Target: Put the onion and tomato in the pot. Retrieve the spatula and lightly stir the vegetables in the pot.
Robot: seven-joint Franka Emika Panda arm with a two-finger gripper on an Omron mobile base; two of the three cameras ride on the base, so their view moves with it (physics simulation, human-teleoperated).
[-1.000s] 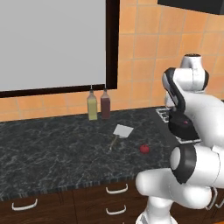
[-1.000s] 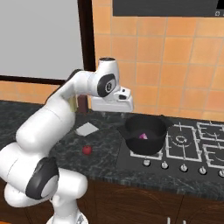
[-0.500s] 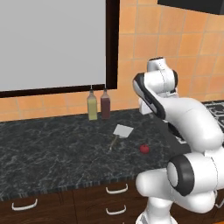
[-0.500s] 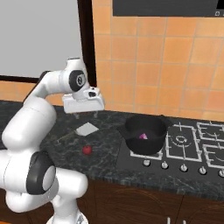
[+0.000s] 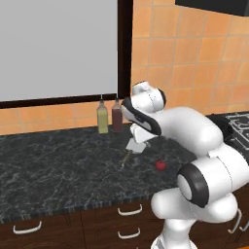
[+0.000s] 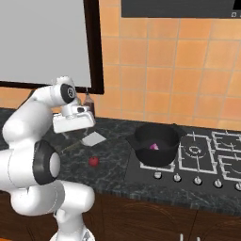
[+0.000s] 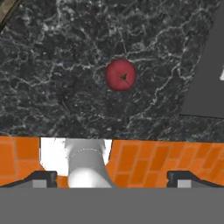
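The gripper (image 7: 111, 177) is held released and empty above the dark surface (image 7: 52, 78), on which the tomato (image 7: 120, 75) is seen lying.

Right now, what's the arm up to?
The gripper hangs open and empty above the dark counter, over the spatula. The tomato lies loose on the counter in front of it, seen from above in the hand view. The pot sits on the stove with something pinkish inside. Tomato not yet in the pot, spatula untouched.
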